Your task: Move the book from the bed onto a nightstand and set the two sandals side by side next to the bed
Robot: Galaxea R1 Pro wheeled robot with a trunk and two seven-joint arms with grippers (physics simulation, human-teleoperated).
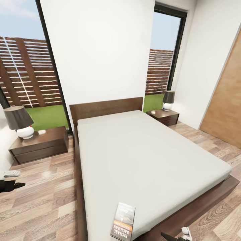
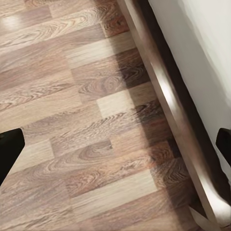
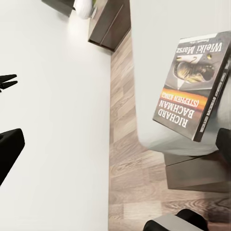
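Paperback with a dark grey pictured cover, an orange band and white lettering, the book (image 1: 123, 221) lies flat at the near corner of the pale grey mattress, close to its foot edge; in the right wrist view the book (image 3: 192, 89) sits right at the mattress edge, above the dark frame and the plank floor. The large low bed (image 1: 147, 157) with its dark brown wooden frame and headboard stands against the white wall between two tall dark-framed windows that show slatted fence and grass. A low dark brown nightstand (image 1: 40, 144) stands beside the bed's head on the left, carrying a dark-shaded, white-based lamp (image 1: 19, 122); a second nightstand (image 1: 164, 116) with a like lamp (image 1: 168, 99) stands on the far side, near a wooden door (image 1: 227, 103). Light brown wood planks (image 1: 43, 197) cover the floor.

The left gripper (image 2: 115, 144) hangs over the floor just beside the bed frame (image 2: 178, 115), its dark fingertips wide apart with nothing between them. The right gripper (image 3: 115, 144) is likewise spread, gripping nothing, with the book ahead of it and untouched.
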